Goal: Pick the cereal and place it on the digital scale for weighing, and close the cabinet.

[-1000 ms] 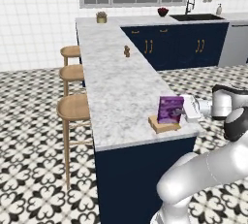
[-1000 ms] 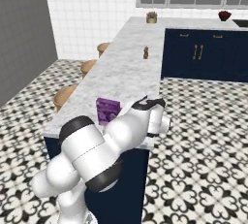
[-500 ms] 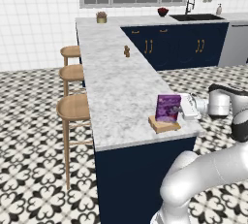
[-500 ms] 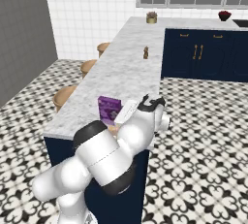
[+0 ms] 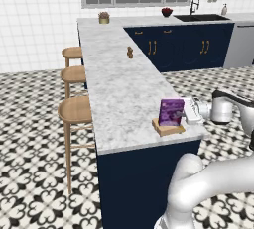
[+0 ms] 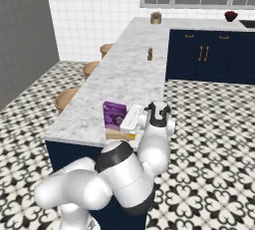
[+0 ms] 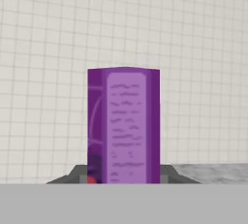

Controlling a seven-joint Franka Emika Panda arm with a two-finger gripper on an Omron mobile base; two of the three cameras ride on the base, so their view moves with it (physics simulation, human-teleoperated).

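Cereal [image 5: 171, 112] stands upright on the scale [image 5: 168, 126] near the bench [image 5: 121, 82] corner, gripper [image 5: 186, 111] clamped on its side.

I see the purple cereal [image 5: 171, 112] box standing upright on the tan digital scale [image 5: 168, 127], right of centre in my left base view, at the frame's middle in my hand view.
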